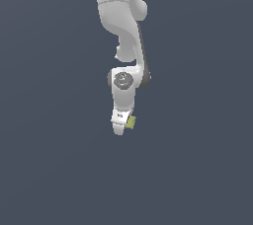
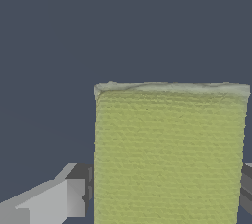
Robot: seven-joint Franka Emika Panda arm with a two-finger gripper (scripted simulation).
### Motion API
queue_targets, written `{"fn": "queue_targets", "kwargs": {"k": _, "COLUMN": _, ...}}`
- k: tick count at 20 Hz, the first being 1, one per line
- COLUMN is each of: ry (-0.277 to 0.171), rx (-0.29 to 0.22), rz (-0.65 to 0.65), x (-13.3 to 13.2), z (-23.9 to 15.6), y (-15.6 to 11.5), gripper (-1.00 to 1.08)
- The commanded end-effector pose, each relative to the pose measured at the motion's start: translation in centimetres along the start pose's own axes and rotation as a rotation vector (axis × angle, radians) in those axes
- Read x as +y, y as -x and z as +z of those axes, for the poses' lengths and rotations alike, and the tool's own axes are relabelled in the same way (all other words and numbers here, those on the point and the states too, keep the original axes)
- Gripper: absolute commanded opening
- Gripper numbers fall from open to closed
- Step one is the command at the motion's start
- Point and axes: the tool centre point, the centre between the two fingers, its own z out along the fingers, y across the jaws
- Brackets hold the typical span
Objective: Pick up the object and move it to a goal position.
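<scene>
Rough (sponge-like) matt block [image 2: 170, 154]

block [image 1: 131, 122] mostly hidden behind end effector [image 1: 120, 129], its lower part cut off in wrist view

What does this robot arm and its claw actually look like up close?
The arm is smooth, glossy white, built of rounded segments with dark seams and a grey round cap at one joint. The claw is a white block; its fingers are pale grey with darker pads.

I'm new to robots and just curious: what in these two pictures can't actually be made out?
- Exterior view: most of the yellow-green block is hidden behind the white gripper.
- Wrist view: the block's lower end is cut off by the picture's edge.
- Goal position: no marker shows in either view.
</scene>
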Motion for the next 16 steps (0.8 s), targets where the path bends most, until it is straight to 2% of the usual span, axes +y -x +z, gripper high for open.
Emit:
{"fn": "queue_targets", "kwargs": {"k": 1, "ry": 0.002, "rx": 0.0, "rz": -0.001, "x": -0.3, "z": -0.8, "y": -0.5, "gripper": -1.0}}
{"fn": "queue_targets", "kwargs": {"k": 8, "ry": 0.002, "rx": -0.002, "rz": -0.002, "x": -2.0, "z": -4.5, "y": -2.7, "gripper": -1.0}}
{"fn": "queue_targets", "kwargs": {"k": 16, "ry": 0.001, "rx": -0.005, "rz": -0.004, "x": -5.3, "z": -11.7, "y": -7.1, "gripper": -1.0}}
